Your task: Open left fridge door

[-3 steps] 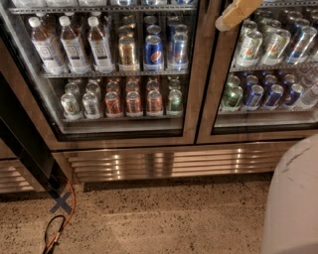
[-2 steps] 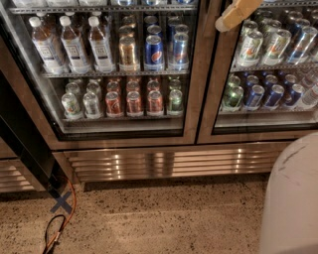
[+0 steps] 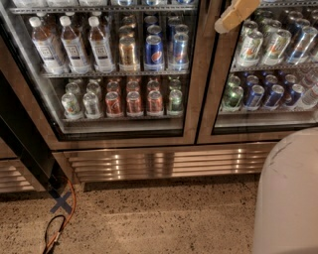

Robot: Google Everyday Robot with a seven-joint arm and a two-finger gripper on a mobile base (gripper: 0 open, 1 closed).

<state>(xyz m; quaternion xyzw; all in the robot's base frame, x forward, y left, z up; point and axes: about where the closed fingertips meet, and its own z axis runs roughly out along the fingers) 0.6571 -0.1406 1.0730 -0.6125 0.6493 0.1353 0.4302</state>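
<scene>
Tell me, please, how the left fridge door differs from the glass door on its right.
The left fridge door fronts bottles and cans; the right door fronts mostly cans. The left fridge door shows nearly its full width; the right door runs off the picture's edge. The gripper hangs before the right door's upper frame, not the left fridge door's glass. Both are glass panes in brushed bronze-steel frames.

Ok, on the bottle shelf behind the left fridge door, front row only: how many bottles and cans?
White-capped clear plastic bottles: 3
Upright metal cans: 3
Total: 6
The tan gripper sits top right, just past the bronze-steel-framed glass left fridge door.
</scene>
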